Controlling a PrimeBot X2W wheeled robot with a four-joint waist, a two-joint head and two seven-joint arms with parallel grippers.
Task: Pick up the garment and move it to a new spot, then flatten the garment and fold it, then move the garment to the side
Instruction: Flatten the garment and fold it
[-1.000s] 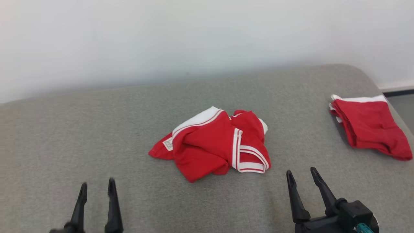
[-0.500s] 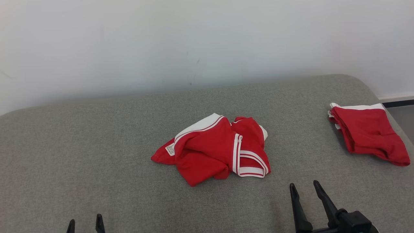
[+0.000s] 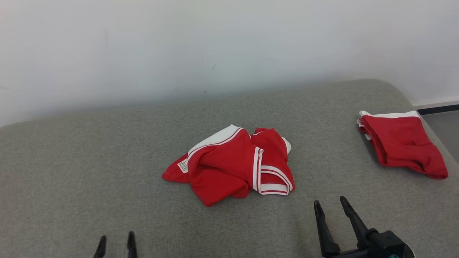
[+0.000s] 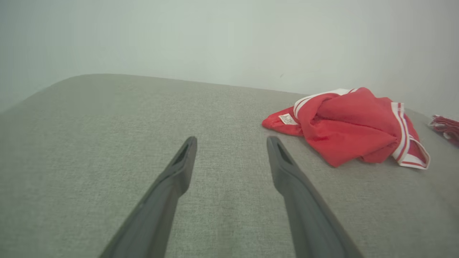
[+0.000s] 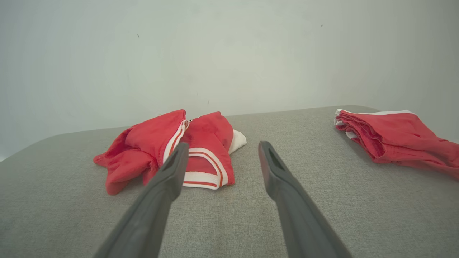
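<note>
A crumpled red garment (image 3: 229,165) with white bands lies in a heap at the middle of the grey surface (image 3: 89,172). It also shows in the left wrist view (image 4: 351,125) and the right wrist view (image 5: 168,147). My left gripper (image 3: 116,240) is open at the bottom left, well short of the heap, with nothing between its fingers (image 4: 179,168). My right gripper (image 3: 329,205) is open at the lower right, just in front and to the right of the heap, holding nothing. Both are apart from the cloth.
A second red garment (image 3: 401,142), folded, lies near the surface's right edge (image 5: 391,134). A pale wall (image 3: 215,46) runs behind the surface. Dark floor (image 3: 443,123) shows past the right edge.
The head view has shifted, so the whole picture moved. My left gripper has drawn back towards the bottom edge and shows only its tips. The garment lies as before.
</note>
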